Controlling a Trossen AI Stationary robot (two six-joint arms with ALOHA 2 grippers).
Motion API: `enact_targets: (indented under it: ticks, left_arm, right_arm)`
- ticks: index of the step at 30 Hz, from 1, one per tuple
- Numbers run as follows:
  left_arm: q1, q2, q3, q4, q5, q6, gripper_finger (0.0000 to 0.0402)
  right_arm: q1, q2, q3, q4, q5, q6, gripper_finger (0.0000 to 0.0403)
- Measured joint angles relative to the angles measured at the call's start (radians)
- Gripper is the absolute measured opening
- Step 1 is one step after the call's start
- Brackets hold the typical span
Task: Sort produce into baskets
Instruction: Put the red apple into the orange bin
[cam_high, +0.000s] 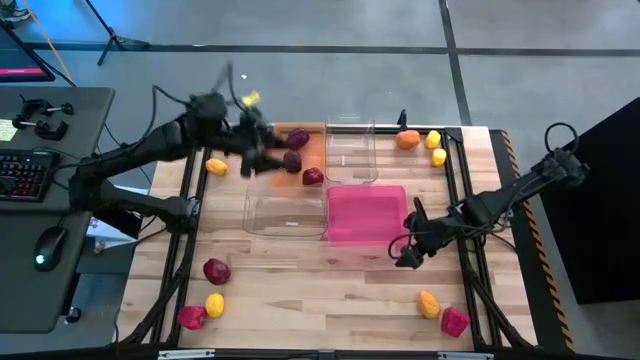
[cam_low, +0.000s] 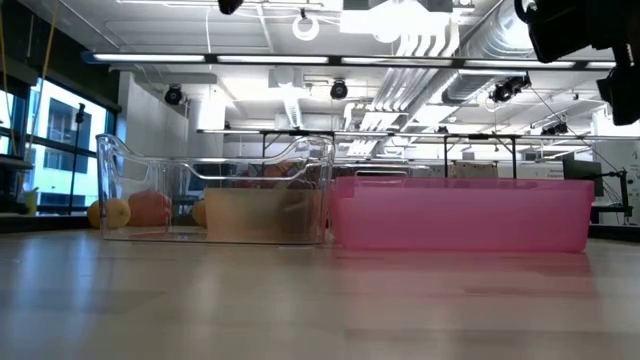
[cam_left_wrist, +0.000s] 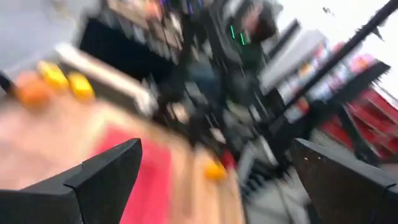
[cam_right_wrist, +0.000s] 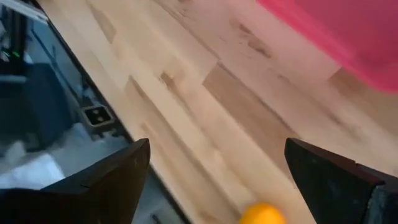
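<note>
My left gripper (cam_high: 258, 152) hovers open and empty over the translucent orange basket (cam_high: 308, 150) at the table's far side, left of centre; its wrist view (cam_left_wrist: 217, 149) is blurred. Three maroon pieces of produce (cam_high: 297, 138) (cam_high: 292, 160) (cam_high: 312, 177) lie in that basket. A yellow piece (cam_high: 216, 166) lies on the table to the left of the gripper. My right gripper (cam_high: 408, 255) is open and empty over bare table just right of the pink basket (cam_high: 365, 213); its wrist view (cam_right_wrist: 217, 149) shows an orange piece (cam_right_wrist: 261, 214) ahead and the pink basket's edge (cam_right_wrist: 348, 31).
Two clear baskets (cam_high: 350, 150) (cam_high: 285, 212) stand beside the orange and pink ones. Loose produce lies far right (cam_high: 407, 139) (cam_high: 432, 140) (cam_high: 438, 157), near left (cam_high: 216, 270) (cam_high: 214, 303) (cam_high: 192, 317) and near right (cam_high: 429, 303) (cam_high: 454, 321). Black frame rails (cam_high: 458, 200) run along both sides.
</note>
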Motion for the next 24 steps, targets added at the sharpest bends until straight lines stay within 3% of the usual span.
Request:
enact_targets:
  ticks: [6,14,20,24]
  left_arm:
    - [-0.243,0.069,-0.001,-0.256,-0.160,-0.113,0.0399]
    - [-0.498,0.154,-0.001,-0.261,-0.254,-0.286,0.0399]
    - [-0.572,0.206,0.000,-0.402,-0.301,-0.442,0.0399]
    - [-0.585,0.232,0.000,-0.524,-0.311,-0.476,0.0399]
  right_arm:
    - [0.000,0.000,-0.002,-0.010,0.022,-0.127,0.0361]
    - [0.000,0.000,-0.002,-0.016,0.019,-0.259,0.0361]
    - [0.000,0.000,-0.002,-0.019,0.139,-0.272,0.0361]
    - [0.000,0.000,-0.002,-0.020,0.154,-0.303,0.0361]
